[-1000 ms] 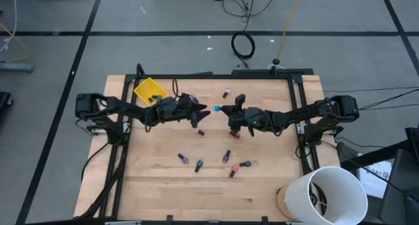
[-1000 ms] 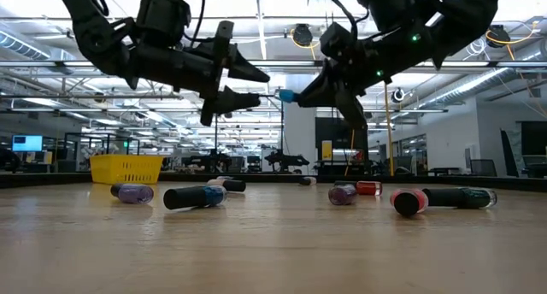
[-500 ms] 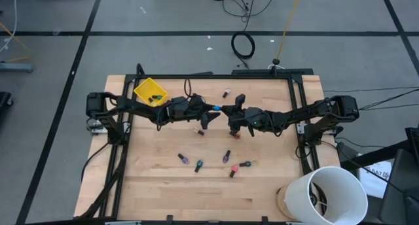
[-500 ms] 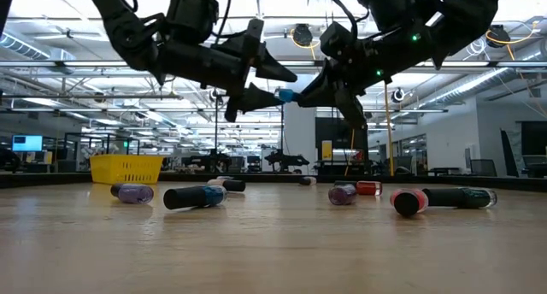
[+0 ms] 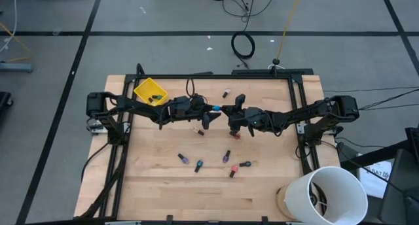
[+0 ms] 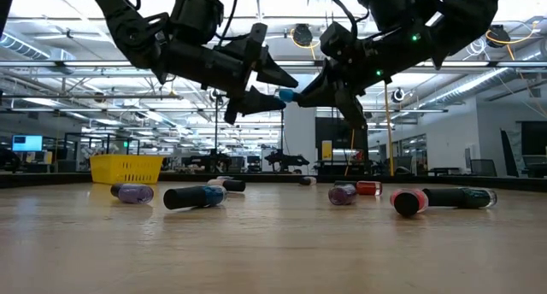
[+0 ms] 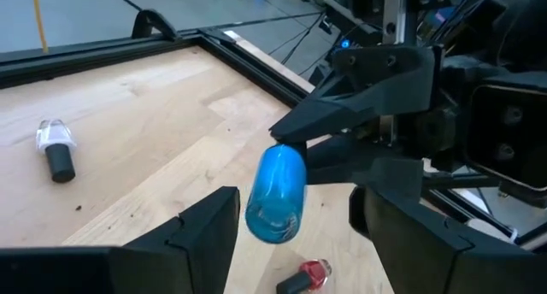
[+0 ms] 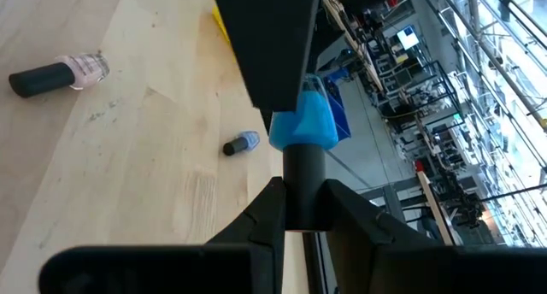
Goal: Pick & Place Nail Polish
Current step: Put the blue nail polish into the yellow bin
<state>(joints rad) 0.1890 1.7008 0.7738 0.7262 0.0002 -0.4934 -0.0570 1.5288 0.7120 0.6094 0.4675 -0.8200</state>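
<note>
My right gripper point(image 5: 227, 110) is shut on a blue nail polish bottle point(image 5: 215, 108), held in the air above the middle of the table. My left gripper point(image 7: 295, 204) is open and faces it from the left. Its fingers stand on either side of the bottle's blue body point(image 7: 276, 196), and a gap shows on both sides. Several other nail polish bottles lie on their sides on the wood, such as a red one point(image 7: 309, 274) and a pale one point(image 7: 55, 145). My right gripper pinches the bottle's dark cap point(image 8: 303, 176) between its two fingers. The fingers come about level from the table's right side and lie along the bottle. The bottle is lifted clear of the table, roughly level, with its blue body point(image 6: 286, 95) sticking out toward the left gripper.
A small yellow bin point(image 5: 150, 90) stands at the far left corner. Loose bottles lie near the middle front point(image 5: 198, 165), point(image 5: 226, 156), and one lies near the far edge point(image 5: 225, 93). A white bucket point(image 5: 327, 193) stands off the near right corner. A dark frame point(image 5: 298, 120) borders the table.
My left gripper has moved toward the table's right, up to the blue bottle held by my right gripper, and its open fingers now flank the bottle's body. It then stopped. The right gripper and the bottle have kept still.
</note>
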